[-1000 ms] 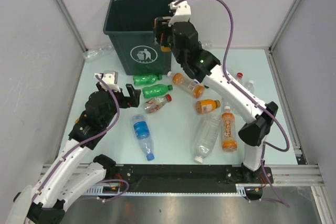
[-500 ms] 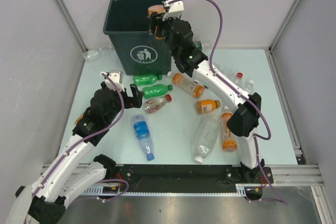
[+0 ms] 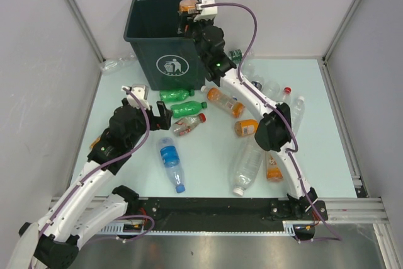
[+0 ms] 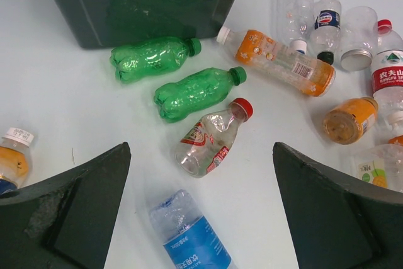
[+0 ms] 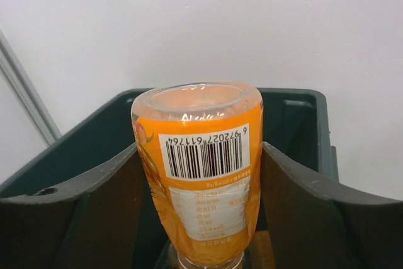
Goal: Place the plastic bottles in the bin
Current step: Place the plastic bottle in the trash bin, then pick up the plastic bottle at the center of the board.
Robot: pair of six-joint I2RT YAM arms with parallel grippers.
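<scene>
The right claw (image 3: 187, 14) was closed on an orange bottle (image 5: 198, 155), its two fingers pressed against the bottle's sides. The bottle sat base outward, its barcode label facing the wrist camera. It was held above the open top of the bin (image 3: 148, 36), near the bin's right rim. The bin stood at the far left of the table (image 3: 208, 162), its litter sign facing the arms.

The left claw (image 3: 151, 106) was spread wide and held nothing. It hung high over the table in front of the bin. Just beyond its fingers lay a clear red-capped bottle (image 4: 211, 137) on its side. Two green bottles (image 4: 151, 58) lay side by side between that one and the bin. A blue-labelled bottle (image 4: 189, 240) lay nearer the arm bases. More bottles were scattered on the table's right half.
</scene>
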